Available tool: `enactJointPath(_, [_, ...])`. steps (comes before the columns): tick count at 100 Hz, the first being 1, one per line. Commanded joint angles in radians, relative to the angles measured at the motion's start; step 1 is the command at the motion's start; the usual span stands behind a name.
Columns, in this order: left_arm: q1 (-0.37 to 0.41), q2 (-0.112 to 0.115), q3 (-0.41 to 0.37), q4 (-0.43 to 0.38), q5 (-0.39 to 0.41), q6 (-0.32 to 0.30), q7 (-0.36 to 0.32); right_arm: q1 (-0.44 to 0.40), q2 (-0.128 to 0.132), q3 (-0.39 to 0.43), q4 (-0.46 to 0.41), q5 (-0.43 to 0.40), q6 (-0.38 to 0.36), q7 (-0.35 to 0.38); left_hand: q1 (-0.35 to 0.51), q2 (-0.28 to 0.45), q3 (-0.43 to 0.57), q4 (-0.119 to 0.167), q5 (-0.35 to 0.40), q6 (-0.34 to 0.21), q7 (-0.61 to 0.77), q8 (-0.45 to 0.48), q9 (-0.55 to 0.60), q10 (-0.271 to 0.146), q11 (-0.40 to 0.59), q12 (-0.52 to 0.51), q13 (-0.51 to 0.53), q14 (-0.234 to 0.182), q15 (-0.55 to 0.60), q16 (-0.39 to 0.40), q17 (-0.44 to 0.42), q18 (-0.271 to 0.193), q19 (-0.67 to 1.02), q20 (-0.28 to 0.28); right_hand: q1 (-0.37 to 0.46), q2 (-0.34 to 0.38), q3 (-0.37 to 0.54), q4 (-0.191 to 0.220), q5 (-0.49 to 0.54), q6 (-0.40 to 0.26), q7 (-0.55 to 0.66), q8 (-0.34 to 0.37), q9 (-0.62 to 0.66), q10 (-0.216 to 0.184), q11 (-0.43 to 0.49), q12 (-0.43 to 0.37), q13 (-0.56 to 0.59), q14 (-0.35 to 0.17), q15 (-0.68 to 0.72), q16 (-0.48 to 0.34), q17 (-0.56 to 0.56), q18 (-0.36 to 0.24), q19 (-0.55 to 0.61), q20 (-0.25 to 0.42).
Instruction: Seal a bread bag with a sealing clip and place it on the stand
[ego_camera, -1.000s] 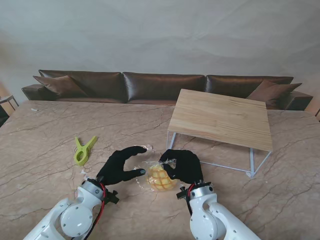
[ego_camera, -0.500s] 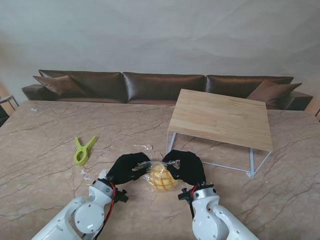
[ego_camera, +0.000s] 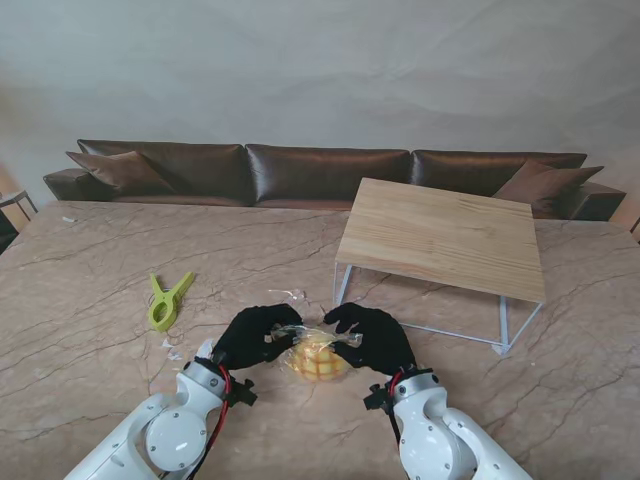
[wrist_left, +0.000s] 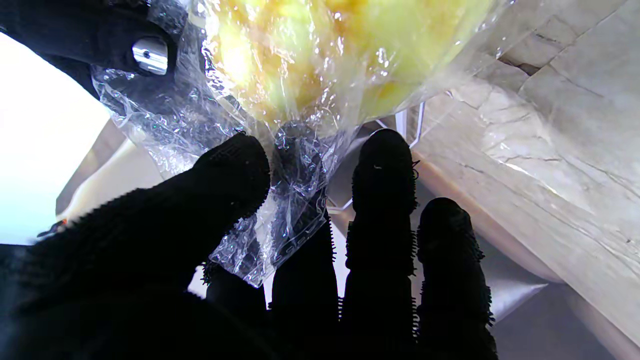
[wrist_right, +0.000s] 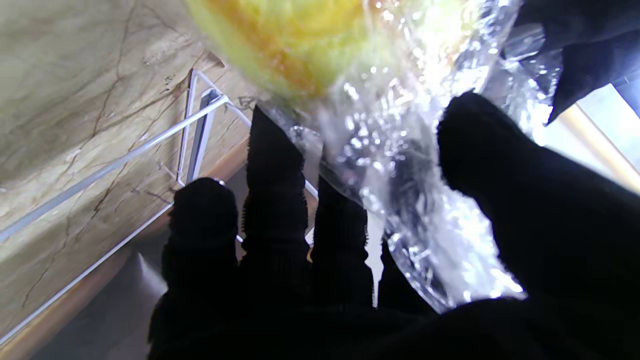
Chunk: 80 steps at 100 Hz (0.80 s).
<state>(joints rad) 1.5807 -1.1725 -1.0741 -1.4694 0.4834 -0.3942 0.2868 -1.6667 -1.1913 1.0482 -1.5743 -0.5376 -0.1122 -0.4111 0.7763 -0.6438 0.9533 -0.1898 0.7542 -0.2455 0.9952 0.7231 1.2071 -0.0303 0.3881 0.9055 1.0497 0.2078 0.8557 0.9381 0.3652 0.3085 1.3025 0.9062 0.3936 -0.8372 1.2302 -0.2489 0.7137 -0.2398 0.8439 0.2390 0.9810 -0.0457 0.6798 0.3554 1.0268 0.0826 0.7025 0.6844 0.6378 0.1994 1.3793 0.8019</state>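
Bread bag (ego_camera: 318, 352) on tabletop (ego_camera: 90, 300) between both hands, near robot: clear crinkled film, yellow checkered bun inside. Left hand (ego_camera: 255, 336) and right hand (ego_camera: 372, 337) each pinch loose film. Step: gathering mouth. Next, probably: twist neck tight, free one hand for green clip (ego_camera: 166, 299), lying well apart to left. Stand (ego_camera: 445, 240) unused.

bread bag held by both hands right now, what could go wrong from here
1. Both the left hand and right hand pinch only thin, crinkled film of the bread bag; it may slip out or tear if they pull apart.
2. The sealing clip lies on the table off to the left, untouched. Fetching it likely means one hand lets go, so the gathered neck could spring open.
3. The stand sits to the right; an unsealed carry could spill the bread.
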Motion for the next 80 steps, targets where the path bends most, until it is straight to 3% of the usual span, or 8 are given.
enactJointPath(1, [0.016,0.004,-0.007,-0.016,0.006,-0.007,-0.005,0.01,-0.006,-0.006,0.011,0.013,-0.014,-0.001,0.03,0.02,0.054,-0.004,0.026,-0.095,0.016,0.027,0.052,-0.051,0.024,0.013,0.035,-0.002,0.024,0.016,-0.001,-0.001,0.039,0.018,0.079,0.028,-0.017,-0.086,0.087,-0.114,0.183,-0.118,0.124,-0.029,0.036,0.018,0.062,-0.016,0.06,0.03,0.044,0.001,0.073,0.03])
enactJointPath(27, [0.05,0.014,-0.052,-0.037,0.05,-0.003,-0.006,0.043,-0.022,-0.031,0.047,0.054,-0.034,-0.026,0.009,0.04,0.012,-0.009,-0.028,-0.025,0.03,-0.172,0.023,-0.033,-0.074,-0.067,-0.011,-0.026,-0.093,-0.053,-0.015,-0.017,-0.006,-0.028,0.132,0.053,0.053,-0.07,0.214,-0.174,0.226,0.027,0.261,-0.002,0.108,0.138,0.18,-0.013,0.245,0.101,0.163,-0.024,0.209,0.004])
enactJointPath(33, [0.06,0.018,-0.072,-0.042,0.059,-0.004,-0.012,0.047,-0.024,-0.034,0.049,0.058,-0.036,-0.03,-0.125,0.056,-0.037,0.031,-0.098,0.033,-0.07,-0.276,-0.151,-0.026,-0.02,-0.21,-0.131,-0.031,-0.253,-0.125,-0.091,-0.023,-0.112,-0.075,0.136,0.046,0.055,-0.069,0.218,-0.168,0.225,0.032,0.269,0.001,0.11,0.144,0.189,-0.012,0.249,0.103,0.167,-0.024,0.209,0.001])
enactJointPath(35, [0.064,0.021,-0.082,-0.045,0.063,-0.007,-0.02,0.048,-0.024,-0.034,0.05,0.059,-0.036,-0.031,-0.213,0.079,-0.06,0.047,-0.116,0.068,-0.145,-0.306,-0.248,-0.023,0.029,-0.356,-0.19,-0.035,-0.31,-0.153,-0.113,-0.01,-0.149,-0.087,0.136,0.043,0.055,-0.069,0.221,-0.169,0.223,0.032,0.272,0.004,0.111,0.146,0.191,-0.014,0.25,0.103,0.167,-0.024,0.209,0.0])
enactJointPath(38, [0.069,0.026,-0.1,-0.049,0.069,-0.016,-0.039,0.049,-0.025,-0.036,0.051,0.058,-0.037,-0.034,-0.337,0.135,-0.084,0.098,-0.133,0.12,-0.25,-0.325,-0.336,-0.02,0.018,-0.424,-0.264,-0.039,-0.377,-0.186,-0.137,0.007,-0.187,-0.096,0.135,0.04,0.057,-0.069,0.225,-0.169,0.219,0.031,0.275,0.003,0.109,0.147,0.194,-0.016,0.251,0.103,0.171,-0.027,0.209,-0.003])
enactJointPath(44, [0.082,0.032,-0.135,-0.053,0.101,-0.03,-0.043,0.051,-0.027,-0.038,0.054,0.055,-0.038,-0.042,-0.436,0.168,-0.236,0.114,-0.17,0.151,-0.405,-0.353,-0.497,-0.016,-0.045,-0.487,-0.398,-0.048,-0.477,-0.247,-0.191,0.029,-0.264,-0.098,0.134,0.038,0.058,-0.069,0.23,-0.17,0.217,0.032,0.279,0.004,0.107,0.149,0.197,-0.015,0.25,0.103,0.175,-0.028,0.21,-0.005])
enactJointPath(54, [0.106,0.036,-0.195,-0.066,0.131,-0.03,-0.036,0.049,-0.027,-0.041,0.049,0.048,-0.037,-0.049,-0.451,0.232,-0.385,0.14,-0.2,0.173,-0.503,-0.396,-0.596,-0.01,-0.088,-0.519,-0.494,-0.059,-0.545,-0.297,-0.255,0.001,-0.362,-0.112,0.134,0.038,0.058,-0.069,0.232,-0.174,0.214,0.033,0.281,0.004,0.102,0.152,0.198,-0.014,0.249,0.103,0.174,-0.027,0.212,-0.009])
enactJointPath(80, [0.131,0.041,-0.333,-0.096,0.215,0.101,-0.013,0.046,-0.024,-0.051,0.042,0.031,-0.031,-0.048,-0.431,0.231,-0.382,0.153,-0.185,0.229,-0.487,-0.377,-0.603,0.007,-0.075,-0.514,-0.5,-0.049,-0.536,-0.292,-0.252,-0.039,-0.381,-0.116,0.133,0.038,0.059,-0.07,0.233,-0.18,0.214,0.041,0.279,0.004,0.1,0.159,0.195,-0.012,0.251,0.106,0.168,-0.028,0.217,-0.013])
